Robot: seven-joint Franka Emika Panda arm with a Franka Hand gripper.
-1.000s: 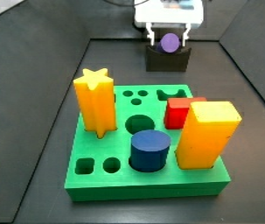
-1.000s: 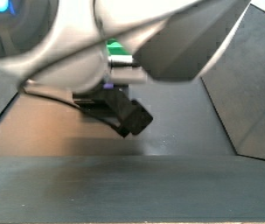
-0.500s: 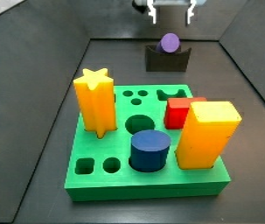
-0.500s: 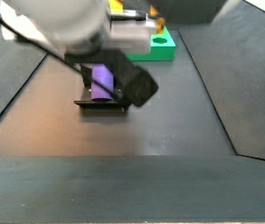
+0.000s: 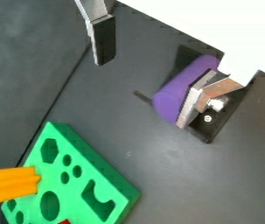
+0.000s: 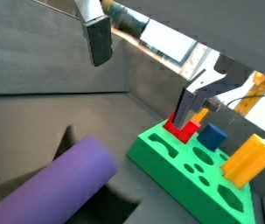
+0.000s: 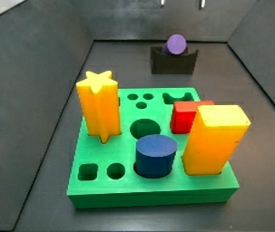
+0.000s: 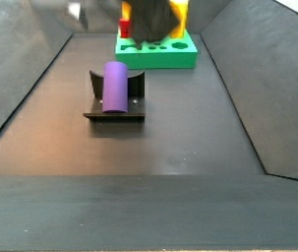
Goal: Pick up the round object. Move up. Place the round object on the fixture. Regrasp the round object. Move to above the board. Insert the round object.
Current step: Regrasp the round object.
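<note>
— So, placed already? 
— Yes — round object (image 8: 114, 85) lying on the fixture (image 8: 114, 113), free of the gripper (image 5: 158, 59). 
— And the gripper? 
— Raised above, fingers (image 5: 101, 38) apart, holding nothing. 
— Left to do? 
— Regrasp, carry over the board (image 7: 152, 151), insert — 3 steps.

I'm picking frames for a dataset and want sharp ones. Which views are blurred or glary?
In a side view the gripper is a motion-smeared blur over the board; the round object on the fixture is sharp. In a wrist view the bright backdrop behind the finger glares.
</note>
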